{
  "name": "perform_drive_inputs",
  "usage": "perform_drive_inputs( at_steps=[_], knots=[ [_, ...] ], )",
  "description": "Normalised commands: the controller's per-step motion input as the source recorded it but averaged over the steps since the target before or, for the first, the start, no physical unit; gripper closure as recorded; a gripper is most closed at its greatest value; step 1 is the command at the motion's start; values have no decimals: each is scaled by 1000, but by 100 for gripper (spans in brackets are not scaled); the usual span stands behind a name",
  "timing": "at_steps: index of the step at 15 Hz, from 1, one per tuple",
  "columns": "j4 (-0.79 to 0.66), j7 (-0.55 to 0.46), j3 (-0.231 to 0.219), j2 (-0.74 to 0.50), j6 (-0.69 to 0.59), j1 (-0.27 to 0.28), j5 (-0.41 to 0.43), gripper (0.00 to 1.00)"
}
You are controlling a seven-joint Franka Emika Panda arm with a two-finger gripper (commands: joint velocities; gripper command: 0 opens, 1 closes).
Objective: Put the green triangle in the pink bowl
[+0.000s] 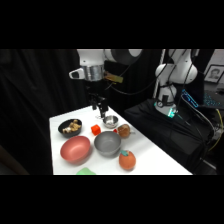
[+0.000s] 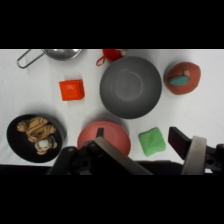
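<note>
Linkage hides part of the pink bowl, empty as far as shows; the green triangle lies just beside it on the table. Gripper fingers spread, holding nothing. Grey bowl empty; black bowl holds tan pieces.

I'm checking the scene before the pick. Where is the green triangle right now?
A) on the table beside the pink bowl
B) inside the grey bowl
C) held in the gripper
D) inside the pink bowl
A: in the wrist view the green triangle lies flat on the white table, just beside the pink bowl and below the grey bowl; nothing grips it.
</note>
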Motion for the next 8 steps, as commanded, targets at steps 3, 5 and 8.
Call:
perform_drive_inputs(
  at_steps=[3, 5, 8],
  knots=[
    [40, -12, 29, 24, 3, -14, 8, 0],
    [180, -38, 51, 124, 10, 11, -7, 0],
    [344, -50, 64, 241, -10, 46, -49, 0]
  ],
)
